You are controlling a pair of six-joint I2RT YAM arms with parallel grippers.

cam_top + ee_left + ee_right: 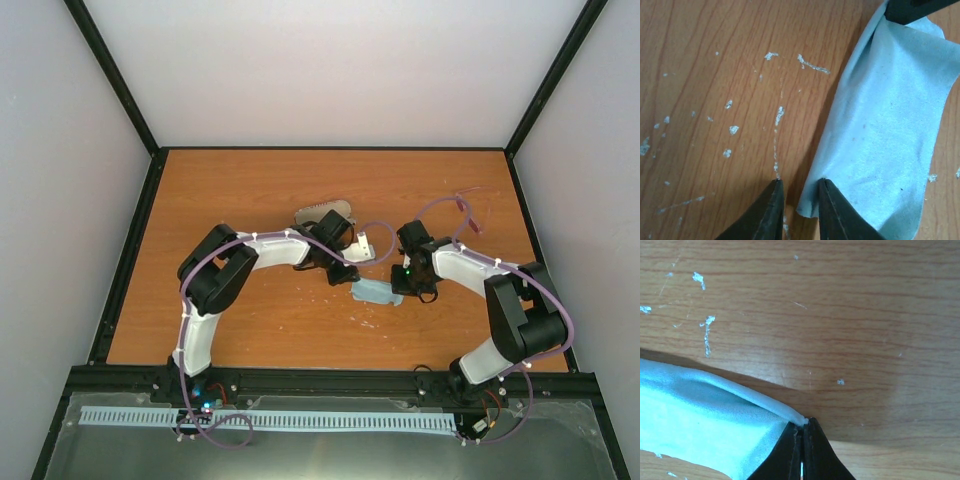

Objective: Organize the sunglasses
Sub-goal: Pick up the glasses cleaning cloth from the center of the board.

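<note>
A light blue cleaning cloth (373, 292) lies on the wooden table between the two arms. My right gripper (802, 423) is shut on one edge of the cloth (700, 415) and holds that edge slightly lifted; in the top view this gripper (403, 288) is at the cloth's right end. My left gripper (800, 182) is open and low over the table at the cloth's other end, and a corner of the cloth (890, 115) sits between its jaws; in the top view it (347, 276) is at the cloth's left end. Sunglasses lie at the right rear of the table.
A grey-brown oval case (325, 212) lies behind the left wrist, partly hidden by it. The right arm's black fingers (912, 10) show at the top right of the left wrist view. Black frame rails edge the table. The wood surface (715, 100) is scuffed with white flecks.
</note>
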